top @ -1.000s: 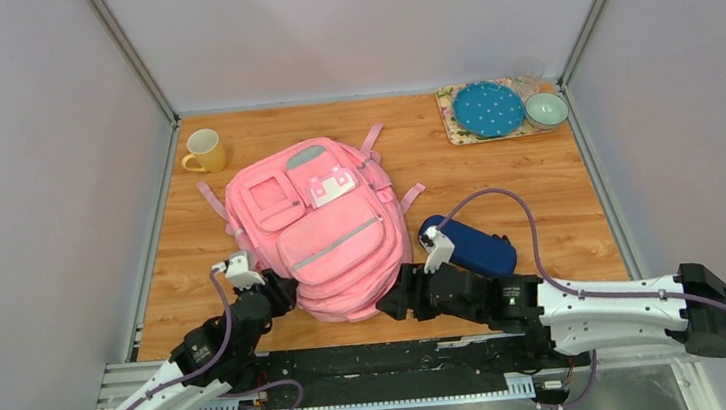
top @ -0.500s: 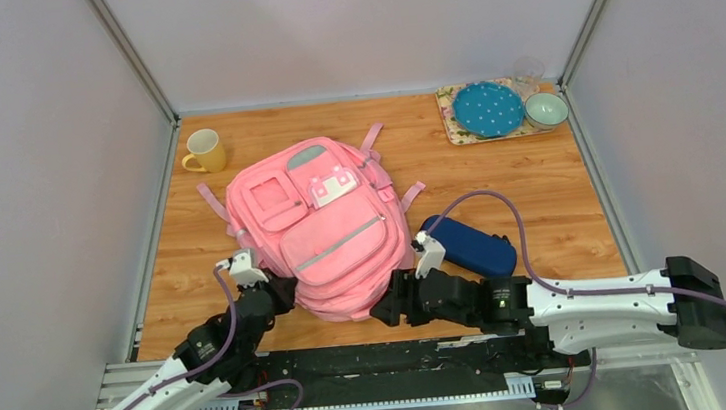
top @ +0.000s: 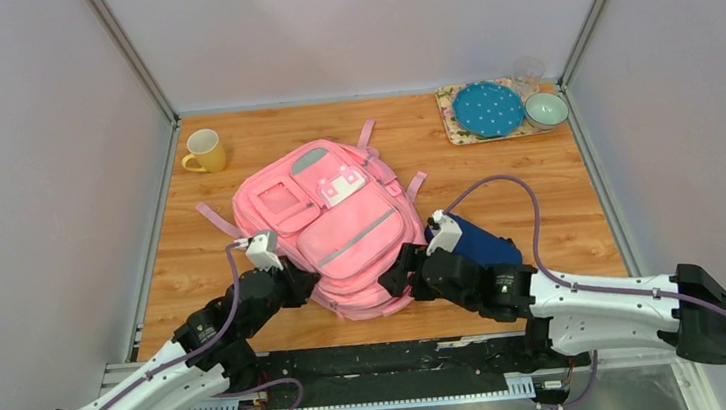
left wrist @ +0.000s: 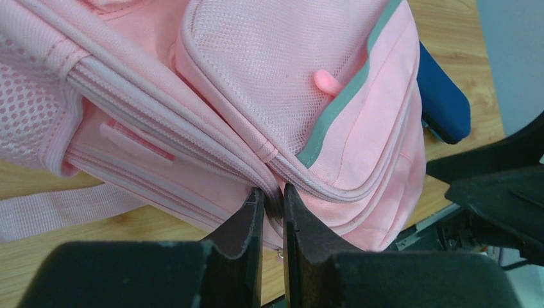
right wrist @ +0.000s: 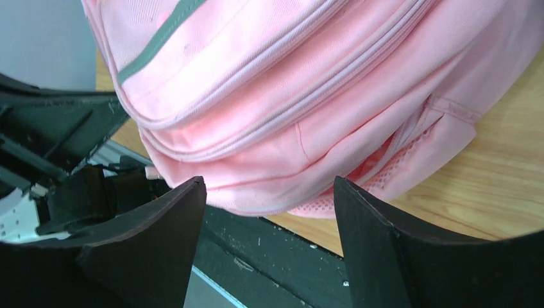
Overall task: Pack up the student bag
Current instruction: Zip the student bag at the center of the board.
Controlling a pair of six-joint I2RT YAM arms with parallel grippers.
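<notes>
Left gripper (left wrist: 272,192): fingers almost together, pinching a fold of fabric by a zip seam at the near-left corner of the large pink fabric backpack (top: 340,217).
Right gripper (right wrist: 266,186): fingers wide apart, set either side of the backpack's near-right corner; whether they touch the fabric cannot be told.
Backpack: lies flat and front-up in the middle of the wooden table (top: 538,188), with its near end between the two grippers and its straps spread at the far end. No opening shows.
Navy-blue oval zip pouch (top: 483,244): just beside the backpack's right side, behind the right wrist.
Far corners: yellow mug (top: 205,151) on the left, patterned tray (top: 447,117) with dishes on the right.
Step in hand: probably securing the bag's near end before opening it; packing looks barely begun.
Next move: likely the right fingers closing on fabric or a zip pull while the left pinch steadies the soft cloth against sliding.
</notes>
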